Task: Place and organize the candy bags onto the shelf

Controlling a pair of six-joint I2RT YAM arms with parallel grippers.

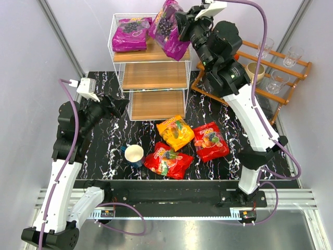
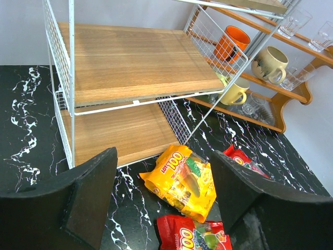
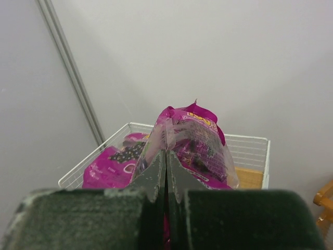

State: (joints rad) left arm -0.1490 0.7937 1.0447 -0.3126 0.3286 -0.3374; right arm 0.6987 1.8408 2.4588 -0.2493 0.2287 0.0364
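The white wire shelf stands at the back of the table. One purple candy bag lies on its top tier. My right gripper is shut on a second purple bag, held above the top tier's right side; that bag also shows in the right wrist view. An orange-yellow bag and two red bags lie on the table in front of the shelf. My left gripper is open and empty, left of the shelf's bottom tier, facing the orange bag.
A white-and-blue cup stands left of the near red bag. A brown stepped rack with mugs and glasses stands right of the shelf. The shelf's middle tier and bottom tier carry nothing.
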